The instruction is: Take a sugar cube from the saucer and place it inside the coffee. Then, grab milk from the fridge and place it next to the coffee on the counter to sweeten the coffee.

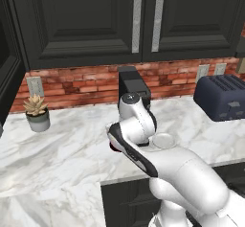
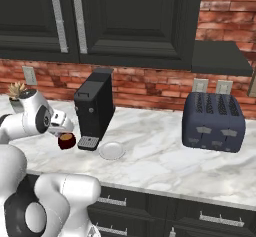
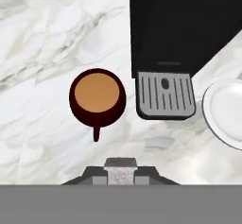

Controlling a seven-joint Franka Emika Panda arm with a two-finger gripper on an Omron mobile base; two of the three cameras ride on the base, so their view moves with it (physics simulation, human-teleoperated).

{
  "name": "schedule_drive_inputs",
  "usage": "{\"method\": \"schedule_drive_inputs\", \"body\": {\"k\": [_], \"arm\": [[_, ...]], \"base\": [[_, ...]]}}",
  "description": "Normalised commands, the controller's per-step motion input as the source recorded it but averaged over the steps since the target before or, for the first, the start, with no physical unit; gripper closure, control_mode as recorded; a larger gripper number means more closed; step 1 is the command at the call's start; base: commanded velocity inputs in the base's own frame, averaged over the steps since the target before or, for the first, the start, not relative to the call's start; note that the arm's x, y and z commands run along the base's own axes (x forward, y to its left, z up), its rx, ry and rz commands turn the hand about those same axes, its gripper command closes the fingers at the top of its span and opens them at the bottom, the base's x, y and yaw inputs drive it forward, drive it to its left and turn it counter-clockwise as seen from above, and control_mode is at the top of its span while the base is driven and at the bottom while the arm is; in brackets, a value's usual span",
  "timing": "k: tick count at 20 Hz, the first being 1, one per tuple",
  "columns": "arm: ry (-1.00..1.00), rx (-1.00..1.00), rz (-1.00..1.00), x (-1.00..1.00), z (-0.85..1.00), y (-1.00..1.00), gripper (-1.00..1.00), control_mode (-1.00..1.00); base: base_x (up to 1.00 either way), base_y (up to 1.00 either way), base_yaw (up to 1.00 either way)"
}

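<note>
Looks like the sugar step is what's being worked on here, and judging by the layout it's right at the drop-off part. In the hand view the claw (image 3: 121, 168) is seen pressed nearly together with a small pale speckled lump pinched between the tips, which is most likely the sugar cube (image 3: 121, 175), though it's too small to be called for sure. The coffee (image 3: 98, 97) is sat on the tabletop (image 3: 42, 53) just ahead of the claw and a bit off to the left in that view, brown liquid showing, handle pointed back toward the claw. The saucer (image 3: 226, 112) is off to the right and looks bare, with the coffee machine (image 3: 182, 27) and its drip tray parked between cup and saucer. From the right base view the cup is seen just under the hand, not touching it. So what's probably needed next: the claw gets nudged over until it's centred above the cup, then gets opened so the cube falls in. The milk hasn't been fetched yet.
</note>
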Motion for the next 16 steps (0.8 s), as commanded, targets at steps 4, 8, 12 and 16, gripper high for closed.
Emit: {"method": "schedule_drive_inputs", "body": {"k": [4, 8, 12, 16], "arm": [[0.06, 0.00, 0.00, 0.21, -0.20, 0.02, 1.00, -1.00], [0.01, 0.00, 0.00, 0.18, -0.24, 0.00, 1.00, -1.00], [0.01, 0.00, 0.00, 0.21, -0.26, 0.00, 1.00, -1.00], [0.00, 0.00, 0.00, 0.23, -0.29, 0.03, 1.00, -1.00]], "base": [[0.00, 0.00, 0.00], [0.00, 0.00, 0.00], [0.00, 0.00, 0.00], [0.00, 0.00, 0.00]]}}
